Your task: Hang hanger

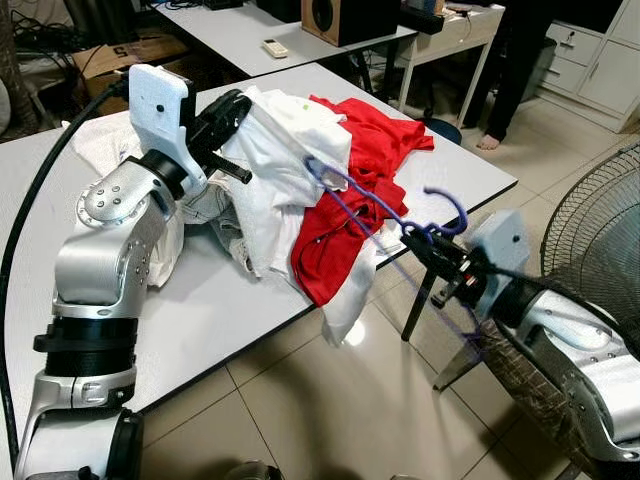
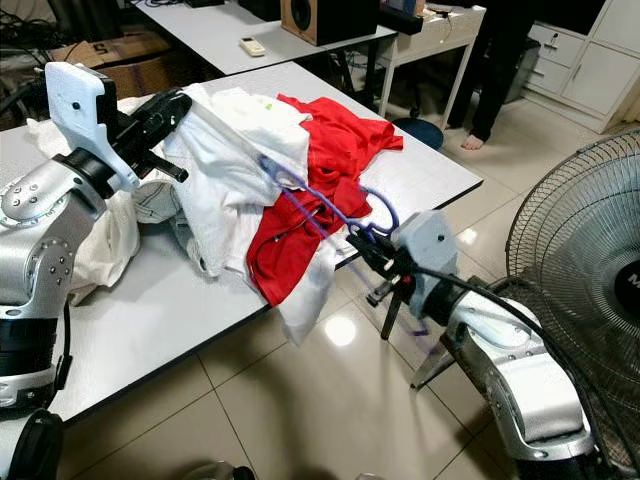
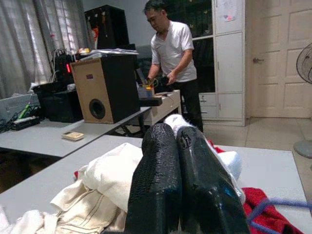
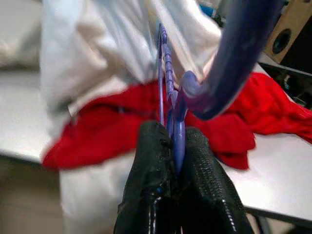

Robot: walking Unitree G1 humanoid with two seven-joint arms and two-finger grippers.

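A purple plastic hanger [image 1: 352, 203] juts out past the table's near right edge, its hook [image 1: 452, 207] curling up and its far end tucked into a pile of clothes. My right gripper [image 1: 412, 241] is shut on the hanger [image 4: 168, 83] just below the hook. In the pile, a white garment [image 1: 290, 140] lies over a red one [image 1: 375, 150], and both spill over the table edge. At the left, my left gripper [image 1: 237, 102] is raised over the table and shut on a fold of the white garment [image 3: 117, 175].
The pile lies on a white table [image 1: 200, 300] with tiled floor below. A standing fan [image 1: 590, 230] is close beside my right arm. Behind stand a second table with a speaker [image 1: 340, 15] and a person [image 3: 173, 44] at a small desk.
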